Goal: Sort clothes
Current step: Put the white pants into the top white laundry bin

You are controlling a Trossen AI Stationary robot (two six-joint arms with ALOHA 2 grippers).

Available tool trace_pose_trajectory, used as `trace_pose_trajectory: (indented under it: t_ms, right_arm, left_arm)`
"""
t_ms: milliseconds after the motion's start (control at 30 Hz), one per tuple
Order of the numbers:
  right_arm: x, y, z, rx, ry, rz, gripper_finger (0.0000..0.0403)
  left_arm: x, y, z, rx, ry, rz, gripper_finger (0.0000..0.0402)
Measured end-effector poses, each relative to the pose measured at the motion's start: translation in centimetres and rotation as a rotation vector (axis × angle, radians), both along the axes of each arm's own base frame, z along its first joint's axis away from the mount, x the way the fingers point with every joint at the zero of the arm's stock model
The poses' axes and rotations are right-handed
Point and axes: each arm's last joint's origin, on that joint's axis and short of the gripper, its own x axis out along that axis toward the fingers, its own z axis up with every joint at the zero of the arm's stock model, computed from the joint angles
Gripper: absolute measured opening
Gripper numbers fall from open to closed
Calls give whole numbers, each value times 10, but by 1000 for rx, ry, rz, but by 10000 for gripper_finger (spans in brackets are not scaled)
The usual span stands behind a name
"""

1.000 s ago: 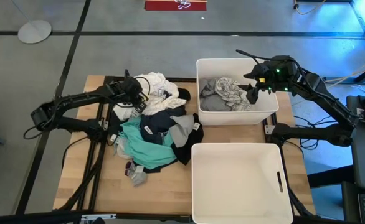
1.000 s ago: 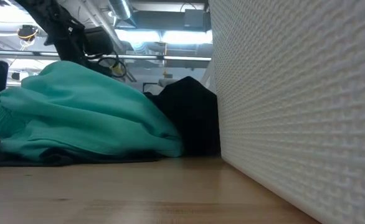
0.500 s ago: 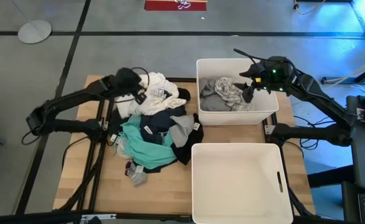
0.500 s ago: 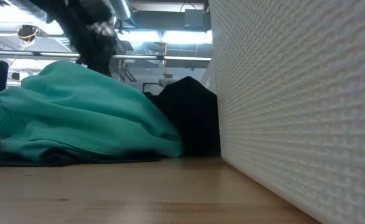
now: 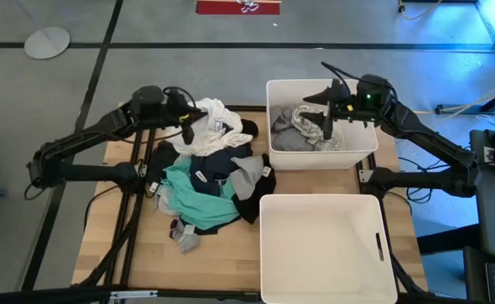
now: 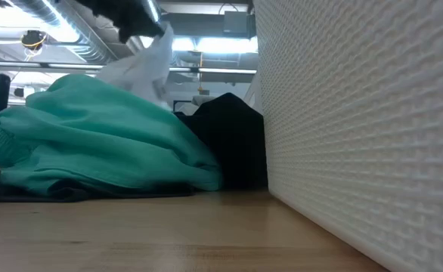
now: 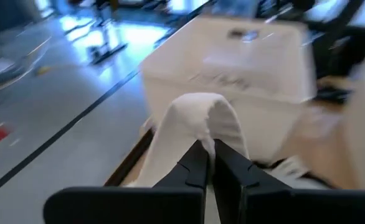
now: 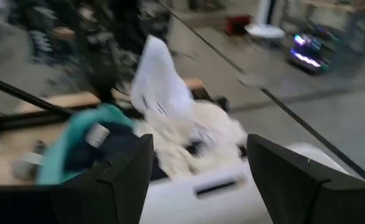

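Note:
The clothes lie in a pile [image 5: 214, 177] on the table's left half: a teal garment [image 5: 193, 198], navy and grey pieces, and a white garment [image 5: 218, 122] at the far end. My left gripper [image 5: 187, 118] is shut on the white garment, which shows raised in the low view [image 6: 142, 64]. My right gripper [image 5: 325, 114] is open and empty above the far white bin [image 5: 366, 143], which holds grey and white patterned clothes [image 5: 302, 127]. In the right wrist view its fingers [image 8: 108, 180] stand wide apart, facing the pile. My left gripper pinches a fold of the white garment [image 7: 198, 121] between its two fingers [image 7: 195, 163]; the cloth loops over the fingertips. One layer or several, I cannot tell. The held part is lifted above the pile and the garment's other end lies on the pile [image 5: 231, 131].
A second, larger white bin [image 5: 264, 245] stands at the table's near right, its wall filling the right of the low view [image 6: 357, 113]. Small socks [image 5: 182, 236] lie on the bare wood near the pile's near end. Bare wood shows at the near left.
My left gripper has gone up and toward the table's far edge, drawing part of the white garment up off the pile; the rest of the pile has stayed. My right gripper has moved toward the table's left over the far bin and turned toward the pile.

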Motion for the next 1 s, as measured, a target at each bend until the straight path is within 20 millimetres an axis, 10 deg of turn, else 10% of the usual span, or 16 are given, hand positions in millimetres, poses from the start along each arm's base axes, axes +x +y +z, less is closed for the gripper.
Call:
trace_pose_trajectory:
  t_ms: [600, 1000]
  right_arm:
    - [58, 0, -12, 0, -90, 151, 260]
    - [127, 37, -45, -197, 0, 256, 265]
  left_arm:
    - [41, -35, 12, 78, -197, -320, 10]
    - [52, -48, 12, 107, -225, -400, 9]
